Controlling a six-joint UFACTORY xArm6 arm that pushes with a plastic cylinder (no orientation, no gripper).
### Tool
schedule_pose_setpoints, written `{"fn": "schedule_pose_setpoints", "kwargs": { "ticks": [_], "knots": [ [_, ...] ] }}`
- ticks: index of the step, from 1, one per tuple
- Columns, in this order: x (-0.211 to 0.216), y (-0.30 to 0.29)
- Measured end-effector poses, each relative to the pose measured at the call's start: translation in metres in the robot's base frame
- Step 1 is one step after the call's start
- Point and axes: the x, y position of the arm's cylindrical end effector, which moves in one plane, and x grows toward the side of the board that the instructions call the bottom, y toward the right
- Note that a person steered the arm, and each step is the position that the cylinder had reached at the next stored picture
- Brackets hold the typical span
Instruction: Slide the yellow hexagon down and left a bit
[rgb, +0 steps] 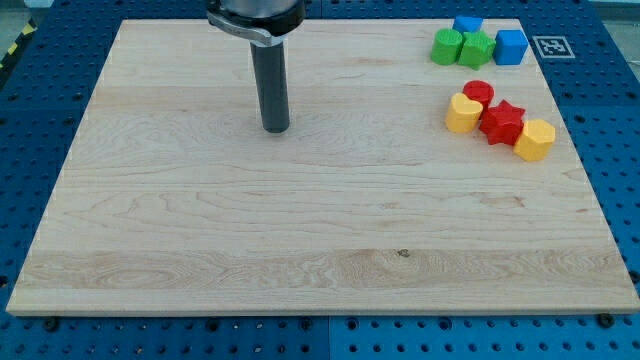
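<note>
The yellow hexagon (535, 140) lies near the board's right edge, touching the red star (503, 122) on its upper left. A yellow heart (462, 113) and a red cylinder (478, 94) sit just left of the star. My tip (276, 128) rests on the board in the upper middle, far to the left of the yellow hexagon and clear of all blocks.
At the board's top right corner are a green cylinder-like block (447, 46), a green star (476, 49), a blue cube (511, 46) and a blue block (467, 25) behind them. The wooden board (300, 230) lies on a blue perforated table.
</note>
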Motion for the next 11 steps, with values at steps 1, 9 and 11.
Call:
{"fn": "schedule_pose_setpoints", "kwargs": {
  "ticks": [1,9,11],
  "knots": [
    [0.0,0.0],
    [-0.026,0.318],
    [0.023,0.331]
  ]
}}
